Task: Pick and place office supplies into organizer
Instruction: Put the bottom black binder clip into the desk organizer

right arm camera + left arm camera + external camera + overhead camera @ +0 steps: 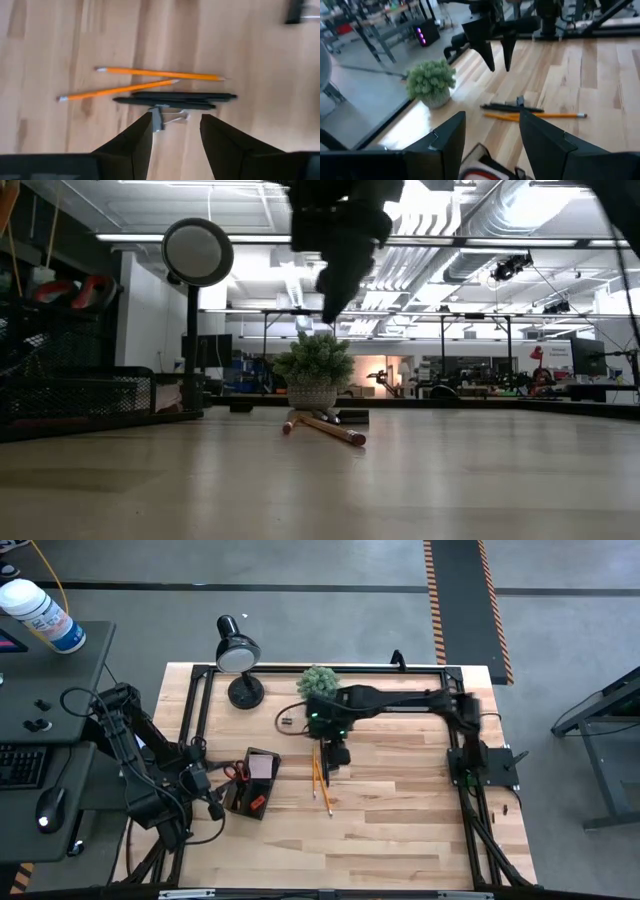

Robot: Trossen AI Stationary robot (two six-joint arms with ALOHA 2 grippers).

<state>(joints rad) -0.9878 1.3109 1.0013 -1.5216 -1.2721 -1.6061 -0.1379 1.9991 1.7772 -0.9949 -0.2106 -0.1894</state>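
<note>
Pencils [150, 82], two of them, lie side by side near the middle of the counter [400, 820], with two dark pens [175, 99] touching them and a small clip [167, 119] just beside the pens. Right claw [175, 131] hangs above this cluster, jaws apart and empty. The organizer [252, 783] sits toward the counter's left edge with red scissors [78, 290] inside; the left claw [490, 135] waits just beside it, wide and empty. A plant [318, 682] stands near the far edge
</note>
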